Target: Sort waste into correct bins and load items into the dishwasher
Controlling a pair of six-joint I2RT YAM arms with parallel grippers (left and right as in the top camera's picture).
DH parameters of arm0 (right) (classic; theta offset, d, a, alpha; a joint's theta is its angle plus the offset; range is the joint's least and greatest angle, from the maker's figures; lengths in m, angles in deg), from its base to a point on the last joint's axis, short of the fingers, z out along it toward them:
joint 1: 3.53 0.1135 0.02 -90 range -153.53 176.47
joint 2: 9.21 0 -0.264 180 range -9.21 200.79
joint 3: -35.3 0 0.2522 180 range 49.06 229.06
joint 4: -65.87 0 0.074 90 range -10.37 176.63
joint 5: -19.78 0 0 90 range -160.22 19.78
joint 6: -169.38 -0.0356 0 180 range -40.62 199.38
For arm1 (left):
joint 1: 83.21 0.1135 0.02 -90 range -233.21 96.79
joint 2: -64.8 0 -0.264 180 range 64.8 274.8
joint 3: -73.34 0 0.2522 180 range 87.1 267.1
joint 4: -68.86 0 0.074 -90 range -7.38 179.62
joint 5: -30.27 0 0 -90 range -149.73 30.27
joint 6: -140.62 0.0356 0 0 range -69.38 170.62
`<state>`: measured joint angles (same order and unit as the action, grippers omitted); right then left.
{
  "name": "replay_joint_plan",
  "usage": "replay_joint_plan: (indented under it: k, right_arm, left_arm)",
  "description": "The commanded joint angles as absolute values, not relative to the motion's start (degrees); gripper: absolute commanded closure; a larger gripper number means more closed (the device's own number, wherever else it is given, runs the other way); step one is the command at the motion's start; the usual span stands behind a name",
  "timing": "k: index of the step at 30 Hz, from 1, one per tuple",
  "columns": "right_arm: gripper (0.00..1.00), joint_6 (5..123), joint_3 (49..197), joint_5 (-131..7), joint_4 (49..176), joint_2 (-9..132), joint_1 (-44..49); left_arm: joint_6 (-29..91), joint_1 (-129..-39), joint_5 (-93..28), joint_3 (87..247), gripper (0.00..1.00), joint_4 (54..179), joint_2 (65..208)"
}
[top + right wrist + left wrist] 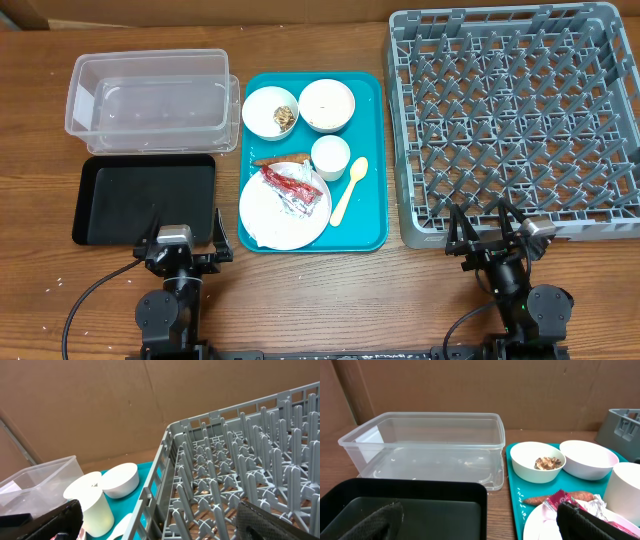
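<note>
My two arms sit low at the near edge of the table, both pointing away from me. My left gripper [186,240] is open wide and holds nothing. The black tray [145,200] is just in front of it, and the clear tub [150,100] is behind that. My right gripper [483,232] is open wide too, right by the near wall of the grey dish rack [396,120]. Between them lies the teal tray [372,215] — on it are the plate [262,215], the foil wrapper [292,190], the yellow spoon [349,190] and the cup [331,155].

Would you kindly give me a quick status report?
Left claw, right claw open, empty. Foil wrapper on plate, on teal tray. Rack unloaded. Nothing blocking.
</note>
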<state>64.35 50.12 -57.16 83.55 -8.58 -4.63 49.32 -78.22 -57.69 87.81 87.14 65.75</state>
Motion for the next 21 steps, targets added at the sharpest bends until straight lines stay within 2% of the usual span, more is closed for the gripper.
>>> replay_joint_plan:
  k: [1,21]
  right_arm:
    - [0.00,64.0,49.5,-57.7,83.2,-9.0,-4.9]
    - [0.00,64.0,49.5,-57.7,83.2,-9.0,-4.9]
  left_arm:
    - [49.1,-77.9,-58.3,87.4,0.00,87.0,65.1]
    - [49.1,-77.9,-58.3,87.4,0.00,87.0,65.1]
